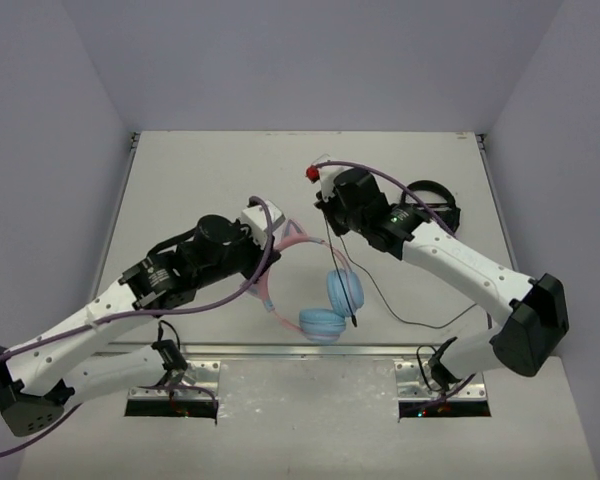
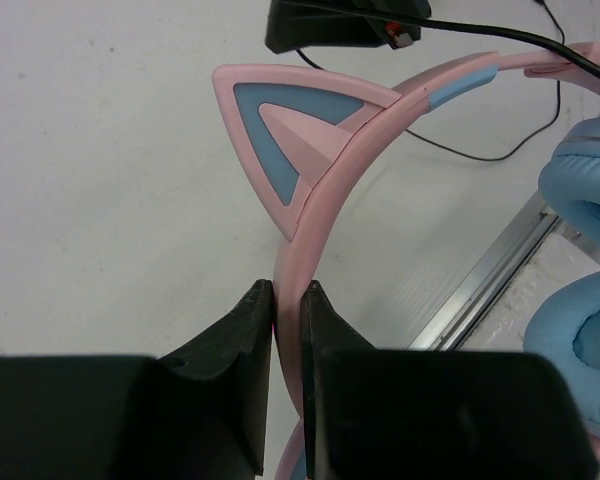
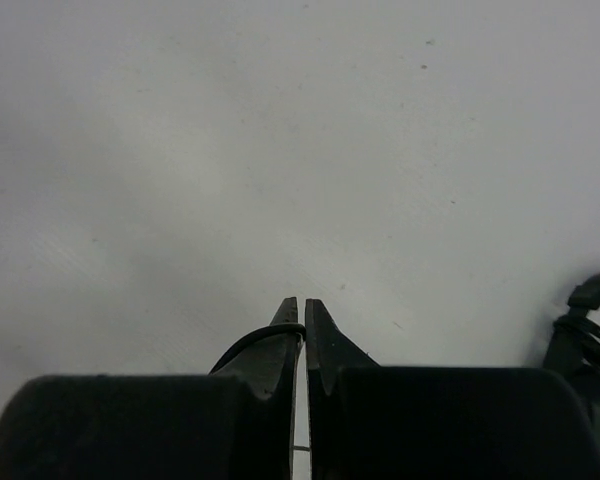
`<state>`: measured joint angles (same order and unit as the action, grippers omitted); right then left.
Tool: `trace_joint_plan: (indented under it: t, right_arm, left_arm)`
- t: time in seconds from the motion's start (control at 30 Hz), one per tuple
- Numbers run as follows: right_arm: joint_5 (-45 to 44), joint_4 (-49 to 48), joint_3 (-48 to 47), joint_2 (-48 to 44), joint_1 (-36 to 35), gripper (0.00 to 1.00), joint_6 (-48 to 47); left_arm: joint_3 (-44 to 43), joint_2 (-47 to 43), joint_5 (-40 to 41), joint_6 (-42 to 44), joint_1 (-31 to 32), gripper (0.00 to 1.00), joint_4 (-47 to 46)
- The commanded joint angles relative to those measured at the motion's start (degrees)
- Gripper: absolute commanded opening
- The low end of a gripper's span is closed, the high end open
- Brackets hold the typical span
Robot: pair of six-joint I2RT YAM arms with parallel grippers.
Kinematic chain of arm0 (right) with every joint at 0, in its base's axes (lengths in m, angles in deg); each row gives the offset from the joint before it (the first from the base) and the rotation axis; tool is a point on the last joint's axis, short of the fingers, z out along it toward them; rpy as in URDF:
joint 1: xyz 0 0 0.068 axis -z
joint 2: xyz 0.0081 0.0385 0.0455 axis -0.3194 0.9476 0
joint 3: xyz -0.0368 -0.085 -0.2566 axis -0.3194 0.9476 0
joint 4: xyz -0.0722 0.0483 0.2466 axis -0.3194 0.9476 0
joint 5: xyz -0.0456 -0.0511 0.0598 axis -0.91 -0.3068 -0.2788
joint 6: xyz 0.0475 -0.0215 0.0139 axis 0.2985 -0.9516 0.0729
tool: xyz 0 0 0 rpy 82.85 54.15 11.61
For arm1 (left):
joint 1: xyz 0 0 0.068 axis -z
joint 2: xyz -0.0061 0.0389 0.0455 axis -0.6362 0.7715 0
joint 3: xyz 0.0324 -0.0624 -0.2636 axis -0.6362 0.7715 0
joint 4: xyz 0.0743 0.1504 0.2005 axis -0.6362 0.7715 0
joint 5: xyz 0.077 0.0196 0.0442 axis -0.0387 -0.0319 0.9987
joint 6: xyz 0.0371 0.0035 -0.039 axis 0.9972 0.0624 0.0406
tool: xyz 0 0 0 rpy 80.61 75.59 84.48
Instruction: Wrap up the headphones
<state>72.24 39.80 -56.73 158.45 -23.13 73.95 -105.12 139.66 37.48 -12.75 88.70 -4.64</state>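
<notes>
The headphones hang above mid-table: a pink headband (image 1: 270, 295) with cat ears (image 2: 290, 140) and two light blue ear cups (image 1: 343, 290). My left gripper (image 1: 267, 228) is shut on the pink headband (image 2: 325, 175), the band pinched between the jaws (image 2: 288, 292). My right gripper (image 1: 321, 187) is shut on the thin black cable (image 1: 341, 262), held above the table beyond the headband. In the right wrist view the cable (image 3: 250, 345) loops over the left fingertip of the right gripper (image 3: 301, 306). The rest of the cable trails right across the table (image 1: 420, 320).
All-black headphones (image 1: 432, 198) lie behind the right arm, seen at the right edge of the right wrist view (image 3: 585, 330). A metal rail (image 1: 300, 350) marks the table's near edge. Grey walls enclose the left, right and back sides.
</notes>
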Motion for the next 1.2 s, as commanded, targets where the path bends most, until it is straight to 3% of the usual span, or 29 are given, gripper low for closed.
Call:
trace_joint_plan:
  t: [0.0, 0.23, 0.33, 0.43, 0.53, 0.67, 0.77, 0.83, 0.87, 0.97, 1.17]
  right_arm:
    - [17.3, -8.6, 3.1, -3.8, 4.5, 0.01, 3.1]
    - [40.3, -23.0, 9.1, -5.8, 6.4, 0.02, 8.8]
    - [47.0, -32.5, 12.1, -5.8, 6.5, 0.14, 13.5]
    - [50.6, -40.8, 15.5, -4.4, 6.4, 0.38, 19.5]
    - [52.9, -55.1, 18.1, -0.8, 6.4, 0.45, 26.4]
    - [56.5, -68.1, 19.6, 6.5, 5.7, 0.46, 35.3]
    - [55.5, -71.4, 21.1, 9.6, 4.8, 0.38, 36.7]
    - [55.7, -75.1, 23.9, 10.8, 4.4, 0.28, 37.9]
    - [55.8, -77.2, 25.4, 11.0, 4.2, 0.16, 39.5]
    - [55.4, -84.5, 32.1, 10.8, 3.7, 0.01, 41.0]
    - [52.0, -87.5, 43.1, 4.4, 1.2, 0.01, 39.2]
  left_arm:
    - [-0.4, -7.3, 0.2, -1.5, 1.5, 0.00, -10.5]
    - [-2.0, -12.8, 2.7, -5.3, 1.4, 0.00, -16.0]
    - [-3.0, -14.0, 3.4, -7.8, 1.4, 0.00, -18.5]
    - [-3.8, -14.8, 4.8, -10.2, 1.4, 0.00, -20.4]
    - [-4.1, -15.3, 8.2, -13.1, 1.4, 0.00, -22.2]
    - [-6.7, -14.6, 19.6, -18.8, 1.4, 0.00, -21.7]
    - [-10.0, -12.9, 35.2, -25.2, 1.4, 0.00, -16.5]
    - [-12.4, -11.8, 47.6, -27.4, 1.4, 0.00, -14.4]
    - [-13.2, -10.0, 51.1, -27.5, 1.4, 0.00, -13.4]
    - [-17.3, -4.4, 60.9, -26.2, 1.4, 0.00, -12.6]
    - [-24.9, 6.5, 68.0, -23.0, -0.7, 0.00, -12.7]
